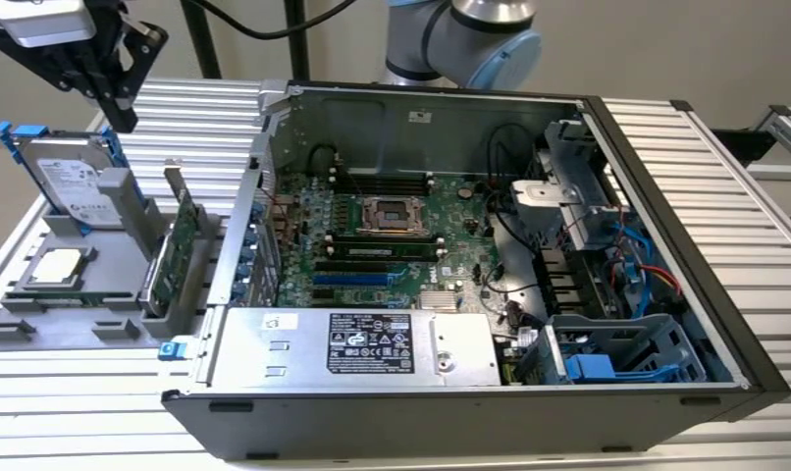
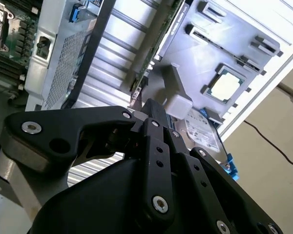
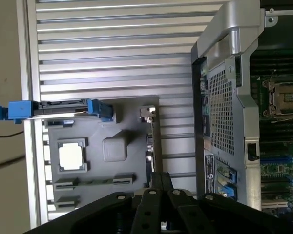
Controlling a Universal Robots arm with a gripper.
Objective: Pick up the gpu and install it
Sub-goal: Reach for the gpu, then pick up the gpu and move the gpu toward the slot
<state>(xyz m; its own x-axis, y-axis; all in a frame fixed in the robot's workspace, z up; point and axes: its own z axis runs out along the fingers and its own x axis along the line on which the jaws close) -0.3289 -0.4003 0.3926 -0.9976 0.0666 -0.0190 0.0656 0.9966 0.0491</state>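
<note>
Currently, gpu (image 1: pixel 171 253) upright in gray holder (image 1: pixel 55 329), closed fingers (image 1: pixel 118 110) above, apart

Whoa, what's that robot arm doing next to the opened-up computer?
The robot arm's gripper hangs above a grey holder that sits beside the open computer case. Its fingers are shut and hold nothing. The gpu stands upright in that holder, untouched, near a hard drive with blue rails. So the card has not been picked up yet and is not in the computer.
</note>
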